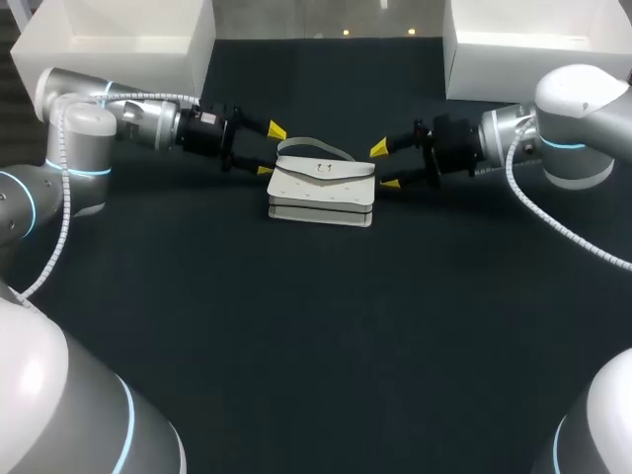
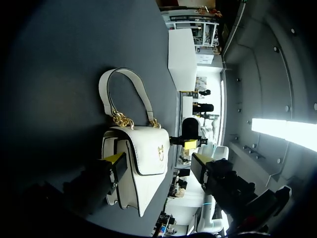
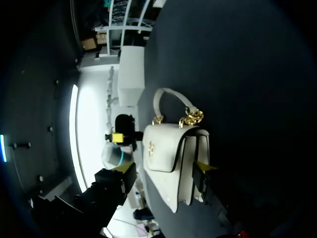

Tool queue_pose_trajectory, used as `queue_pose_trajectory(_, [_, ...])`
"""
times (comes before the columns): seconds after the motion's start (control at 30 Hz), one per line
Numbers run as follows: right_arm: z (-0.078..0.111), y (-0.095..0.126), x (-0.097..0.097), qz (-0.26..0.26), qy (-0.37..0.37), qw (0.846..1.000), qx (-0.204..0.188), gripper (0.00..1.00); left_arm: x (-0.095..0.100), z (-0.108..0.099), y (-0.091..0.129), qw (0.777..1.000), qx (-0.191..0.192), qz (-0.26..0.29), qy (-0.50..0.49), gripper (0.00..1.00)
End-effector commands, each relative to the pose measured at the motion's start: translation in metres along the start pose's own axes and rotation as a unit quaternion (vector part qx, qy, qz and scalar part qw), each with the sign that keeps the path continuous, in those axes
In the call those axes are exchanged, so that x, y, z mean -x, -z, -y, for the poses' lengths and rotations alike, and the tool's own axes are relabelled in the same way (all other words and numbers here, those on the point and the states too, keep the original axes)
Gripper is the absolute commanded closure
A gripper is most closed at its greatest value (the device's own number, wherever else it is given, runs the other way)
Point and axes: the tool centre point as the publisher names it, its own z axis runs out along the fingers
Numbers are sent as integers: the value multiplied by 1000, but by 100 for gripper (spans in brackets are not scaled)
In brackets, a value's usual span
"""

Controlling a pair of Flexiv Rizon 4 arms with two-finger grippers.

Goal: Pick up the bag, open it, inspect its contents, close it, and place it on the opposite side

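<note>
Roughly, the white bag [image 1: 321, 188] sits on the dark desk [image 1: 316, 346], a little toward 12 o'clock from its middle, with its flap shut. The left tool [image 1: 271, 150] is at the bag's 9 o'clock and the right tool [image 1: 384, 166] at its 3 o'clock. Both are spread wide and grip nothing. Only the wrist views show the gold chain [image 2: 121, 119] on the strap, but all views show the small gold clasp [image 3: 150, 148]. All views show parts of both arms.
</note>
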Motion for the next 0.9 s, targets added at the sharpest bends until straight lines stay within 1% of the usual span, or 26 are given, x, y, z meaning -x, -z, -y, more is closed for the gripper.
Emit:
queue_pose_trajectory(0.03, [-4,-2,3,-3,-1,1000,-18,27,3,5,-2,1000,11,0,5,15])
queue_pose_trajectory(0.17, [-3,-5,5,-3,-4,1000,-25,27,4,3,-6,1000,18,-2,6,16])
queue_pose_trajectory(0.23, [-3,-7,5,-4,-5,1000,-27,29,6,4,-9,1000,22,-3,8,21])
queue_pose_trajectory(0.27, [-3,-8,5,-4,-6,1000,-28,29,7,4,-11,1000,22,-3,8,21])
queue_pose_trajectory(0.43, [-4,-16,8,-2,-11,999,-37,32,12,5,-16,1000,26,0,13,36])
queue_pose_trajectory(0.47, [-4,-17,8,-2,-12,999,-38,33,13,5,-17,1000,27,2,14,37])
queue_pose_trajectory(0.5, [-5,-17,9,-2,-15,999,-39,35,14,6,-18,1000,27,5,14,39])
queue_pose_trajectory(0.57, [-7,-18,10,-5,-18,999,-40,40,16,6,-19,999,27,6,17,51])
queue_pose_trajectory(0.63, [-8,-20,10,-9,-20,999,-42,40,18,8,-20,999,26,9,21,54])
queue_pose_trajectory(0.7, [-9,-22,10,-9,-20,999,-42,45,21,8,-20,999,26,10,23,60])
queue_pose_trajectory(0.73, [-9,-22,11,-9,-21,999,-43,51,22,8,-20,999,25,11,24,66])
queue_pose_trajectory(0.77, [-9,-23,12,-9,-22,999,-44,53,23,9,-20,999,26,11,25,72])
queue_pose_trajectory(0.9, [-6,-27,16,-9,-28,998,-47,54,27,8,-22,999,25,16,29,75])
